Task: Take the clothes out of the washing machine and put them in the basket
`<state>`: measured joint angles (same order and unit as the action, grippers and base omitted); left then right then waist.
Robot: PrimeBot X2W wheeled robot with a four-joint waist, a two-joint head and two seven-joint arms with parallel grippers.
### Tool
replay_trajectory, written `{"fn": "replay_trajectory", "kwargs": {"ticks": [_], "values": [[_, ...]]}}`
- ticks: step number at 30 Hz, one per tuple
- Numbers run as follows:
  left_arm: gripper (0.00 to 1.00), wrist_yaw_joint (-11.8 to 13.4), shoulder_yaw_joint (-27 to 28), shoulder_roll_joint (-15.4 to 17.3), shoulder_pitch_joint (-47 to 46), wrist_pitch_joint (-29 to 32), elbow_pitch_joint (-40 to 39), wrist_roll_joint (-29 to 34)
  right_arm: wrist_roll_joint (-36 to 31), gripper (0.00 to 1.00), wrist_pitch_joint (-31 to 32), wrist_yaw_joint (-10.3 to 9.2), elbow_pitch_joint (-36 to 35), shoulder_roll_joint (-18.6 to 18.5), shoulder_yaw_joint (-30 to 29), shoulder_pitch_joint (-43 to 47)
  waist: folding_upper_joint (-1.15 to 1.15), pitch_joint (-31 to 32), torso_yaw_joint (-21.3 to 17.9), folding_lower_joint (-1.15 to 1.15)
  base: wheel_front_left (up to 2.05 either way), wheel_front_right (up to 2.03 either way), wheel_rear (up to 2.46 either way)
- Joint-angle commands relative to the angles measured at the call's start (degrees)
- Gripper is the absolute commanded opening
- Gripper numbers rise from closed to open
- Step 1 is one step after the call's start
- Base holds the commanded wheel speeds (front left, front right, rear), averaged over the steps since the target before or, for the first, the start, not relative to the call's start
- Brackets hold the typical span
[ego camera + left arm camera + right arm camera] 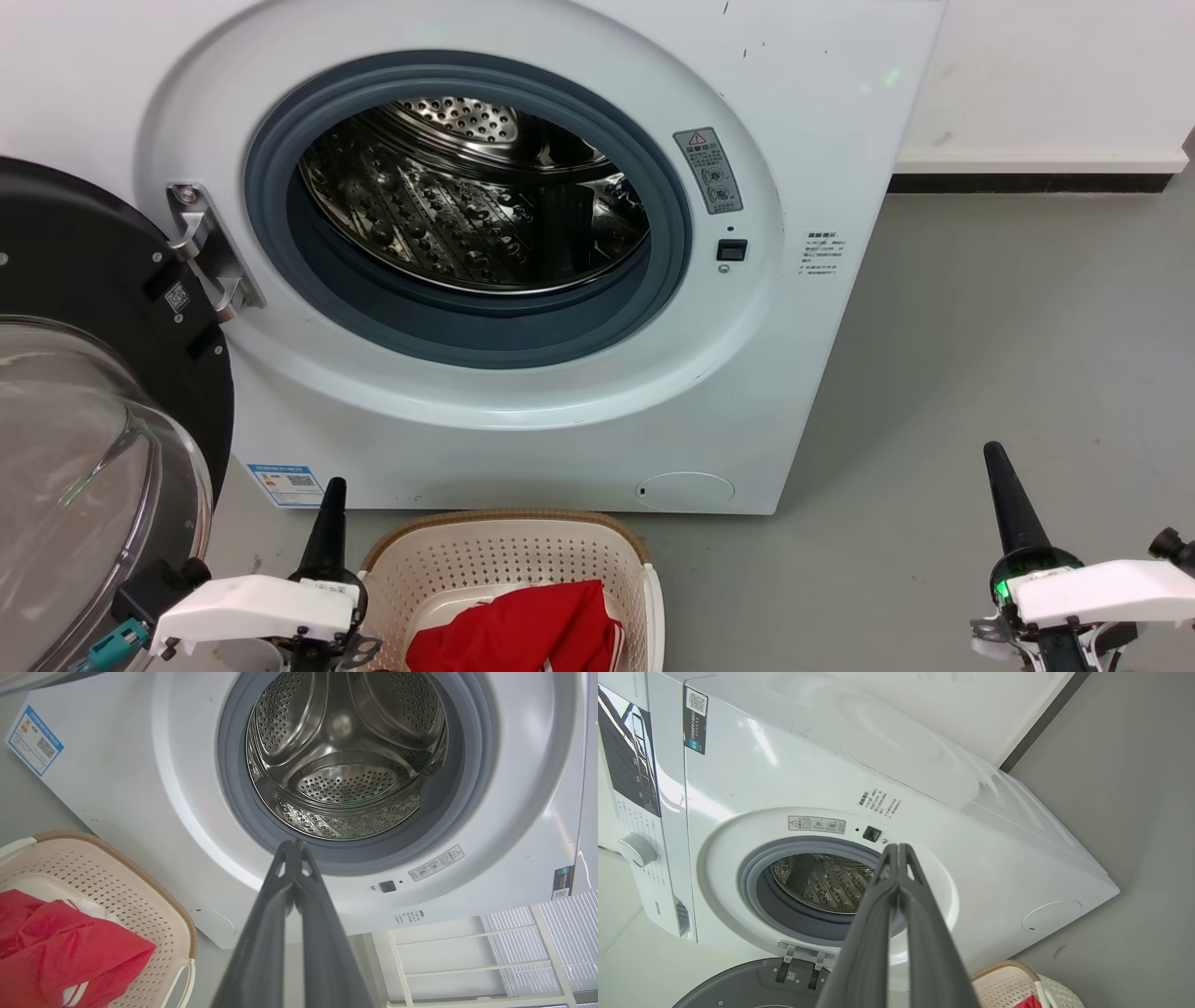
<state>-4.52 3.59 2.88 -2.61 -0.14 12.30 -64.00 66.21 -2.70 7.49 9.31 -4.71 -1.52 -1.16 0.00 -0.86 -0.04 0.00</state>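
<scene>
The washing machine (523,411) stands before me, a big white front-loader against the far wall, and takes up most of the head view. Its door (84,280) hangs wide open on the left, black rim toward the machine and the clear glass bulge toward me. The grey floor (1008,355) runs off to the right of the machine. Inside the round grey gasket (467,327) the drum (476,205) shows its perforated steel wall and, from my left wrist, its back plate and ribs.

On the floor just near the machine's front, a little left of centre, sits the basket (504,560), cream and perforated with a brown rim. The clothes (523,635) lie in it, a bright red heap with a bit of white stripe at one edge, against the basket's near side.

My left gripper (333,490) hangs just left of the basket, between it and the open door, fingers pointing up at the machine. From the wrist its two dark fingers are pressed together to the tip (294,847), with nothing held. My right gripper (994,457) hangs well off to the right over bare floor, its fingers likewise closed against each other (899,848) and holding nothing.

A small blue sticker (285,483) sits at the machine's lower left corner.
</scene>
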Motion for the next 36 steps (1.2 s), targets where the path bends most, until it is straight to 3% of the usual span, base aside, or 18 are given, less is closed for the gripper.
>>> {"fn": "replay_trajectory", "kwargs": {"ticks": [1, 36], "values": [[0.0, -0.41, 0.31, 0.01, -1.28, 0.4, -0.23, -2.01, 2.09, 0.0, 0.54, 0.01, -0.02, -0.35, -0.26, -1.47, 0.0, 0.03, 0.0, 0.0, 0.0, 0.0, 0.0], [0.0, -2.22, 2.19, 0.0, -3.08, 4.78, 1.17, -19.92, 19.87, 0.0, 5.28, 0.01, 3.17, -0.04, -1.9, -4.06, 0.0, 0.43, 0.02, 0.0, 0.0, 0.0, 0.0]]}}
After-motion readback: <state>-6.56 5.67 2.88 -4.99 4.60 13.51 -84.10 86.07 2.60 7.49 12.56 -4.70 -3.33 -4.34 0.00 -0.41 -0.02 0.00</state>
